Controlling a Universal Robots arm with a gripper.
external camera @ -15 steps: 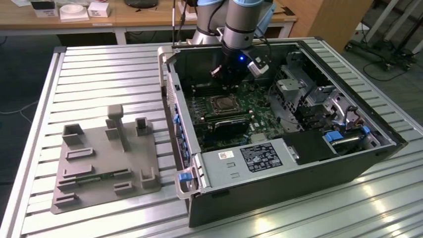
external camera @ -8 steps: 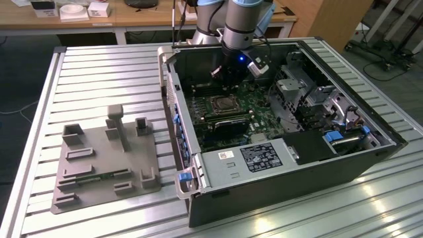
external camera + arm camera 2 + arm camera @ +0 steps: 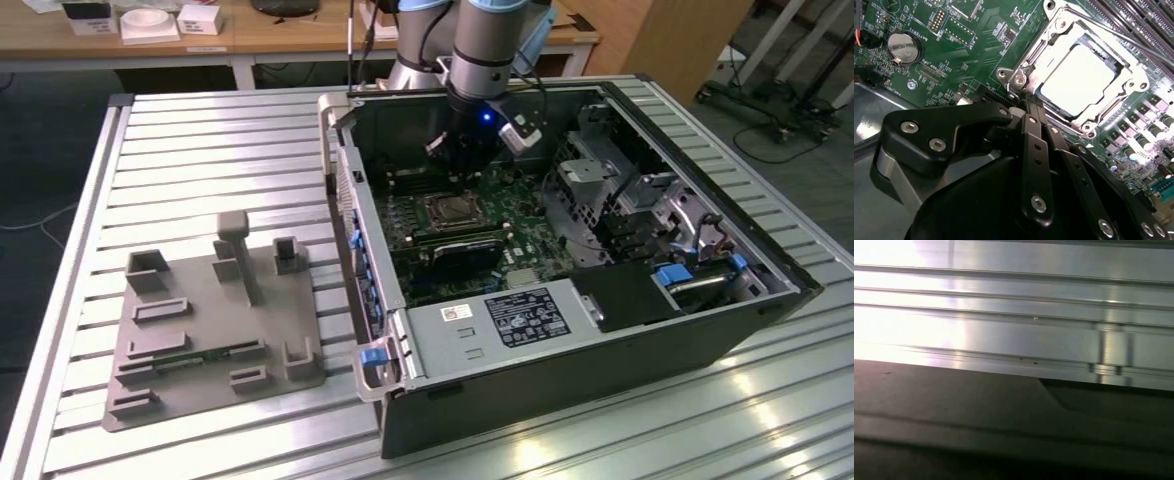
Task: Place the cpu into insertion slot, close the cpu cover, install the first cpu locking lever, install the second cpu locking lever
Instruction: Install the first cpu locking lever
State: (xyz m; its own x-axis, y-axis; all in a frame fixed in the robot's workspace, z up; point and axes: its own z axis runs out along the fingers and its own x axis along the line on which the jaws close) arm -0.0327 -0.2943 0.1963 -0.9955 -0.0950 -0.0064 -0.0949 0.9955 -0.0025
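Note:
In the second wrist view the cpu lies flat in the insertion slot, its silvery top showing through the cut-out of the cpu cover. The cover lies down over the chip. A thin metal locking lever runs along the socket's far side. My gripper has its black fingers pressed together, shut and empty, with the tips right beside the socket's corner. In the exterior view the gripper hangs inside the open computer case, just above the socket.
A coin battery and long black memory slots flank the socket. A power supply and a drive cage crowd the case. A grey fixture tray lies on the slatted metal table. The first wrist view faces table slats.

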